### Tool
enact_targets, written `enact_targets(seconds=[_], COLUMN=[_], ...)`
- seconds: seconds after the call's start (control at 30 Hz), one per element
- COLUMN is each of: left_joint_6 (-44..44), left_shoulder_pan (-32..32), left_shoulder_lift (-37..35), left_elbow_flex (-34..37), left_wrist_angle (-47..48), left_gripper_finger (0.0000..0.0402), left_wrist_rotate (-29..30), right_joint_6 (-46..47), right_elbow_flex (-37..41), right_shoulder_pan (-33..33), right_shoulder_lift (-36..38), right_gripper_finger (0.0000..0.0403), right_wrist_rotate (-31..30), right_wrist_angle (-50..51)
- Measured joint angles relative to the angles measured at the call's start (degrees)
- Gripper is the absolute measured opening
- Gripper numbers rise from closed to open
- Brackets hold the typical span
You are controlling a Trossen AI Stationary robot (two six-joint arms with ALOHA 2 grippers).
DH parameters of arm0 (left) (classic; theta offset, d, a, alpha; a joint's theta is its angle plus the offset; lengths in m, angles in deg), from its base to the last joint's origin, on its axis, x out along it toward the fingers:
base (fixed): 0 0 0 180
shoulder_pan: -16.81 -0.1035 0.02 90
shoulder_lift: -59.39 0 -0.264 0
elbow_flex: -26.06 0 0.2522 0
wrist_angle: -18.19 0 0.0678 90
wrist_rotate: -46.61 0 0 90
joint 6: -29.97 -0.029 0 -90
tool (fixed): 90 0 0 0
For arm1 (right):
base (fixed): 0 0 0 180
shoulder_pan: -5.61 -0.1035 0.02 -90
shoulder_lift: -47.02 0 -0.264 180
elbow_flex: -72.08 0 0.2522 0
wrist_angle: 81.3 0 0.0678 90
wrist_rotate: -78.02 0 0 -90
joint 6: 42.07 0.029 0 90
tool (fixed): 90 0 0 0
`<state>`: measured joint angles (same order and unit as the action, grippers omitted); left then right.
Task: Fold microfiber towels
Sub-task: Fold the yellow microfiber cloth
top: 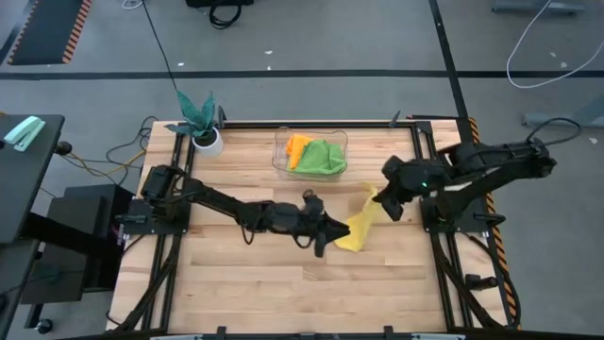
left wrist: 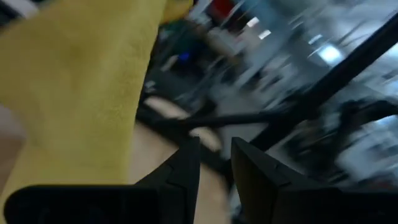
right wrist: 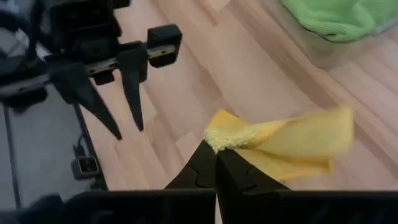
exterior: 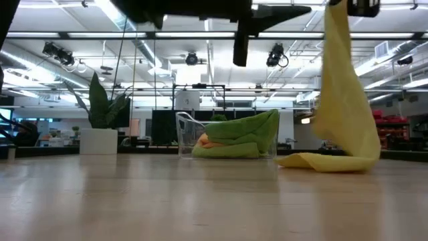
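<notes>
The wooden table (top: 245, 274) carries a clear plastic bin (top: 281, 161) near the middle of its far edge. A teal-leaved plant in a white pot (top: 202, 127) stands at the far left corner. The yellow towel (top: 357, 229) touches the boards with its lower end right of the table's centre, between the bin and the right edge, while its upper part is lifted clear of the surface.

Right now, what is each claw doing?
Left claw: open, holding nothing.
Right claw: closed on a corner of the yellow towel, lifting it.
</notes>
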<state>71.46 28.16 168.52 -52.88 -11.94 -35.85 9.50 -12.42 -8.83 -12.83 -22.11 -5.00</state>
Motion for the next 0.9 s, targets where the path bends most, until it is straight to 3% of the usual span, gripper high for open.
enact_targets(seconds=[0.23,0.4,0.53,0.67,0.9], left_joint_6=[-4.6,-3.2,-0.9,-0.4,-6.4], left_shoulder_pan=[2.8,2.6,-0.3,-5.6,-13.4], left_shoulder_lift=[0.0,0.0,0.0,0.1,0.8], left_elbow_flex=[-10.3,-11.2,-11.2,-11.2,-11.1], left_wrist_angle=[23.8,27.7,30.8,36.4,36.8], left_gripper_finger=[0.0095,0.0089,0.0093,0.01,0.0116], left_wrist_rotate=[12.1,19.2,22.5,18.8,1.5], right_joint_6=[-14.5,-18.8,-18.8,-18.8,-18.6], right_elbow_flex=[0.0,0.0,0.0,0.0,0.0], right_shoulder_pan=[10.1,14.9,14.6,13.4,11.7], right_shoulder_lift=[-1.3,0.6,2.0,2.6,2.6], right_gripper_finger=[0.0,0.0,0.0,0.0,0.0], right_wrist_rotate=[8.5,12.9,13.9,14.1,15.1], right_wrist_angle=[-1.5,-2.7,0.4,1.4,1.4])
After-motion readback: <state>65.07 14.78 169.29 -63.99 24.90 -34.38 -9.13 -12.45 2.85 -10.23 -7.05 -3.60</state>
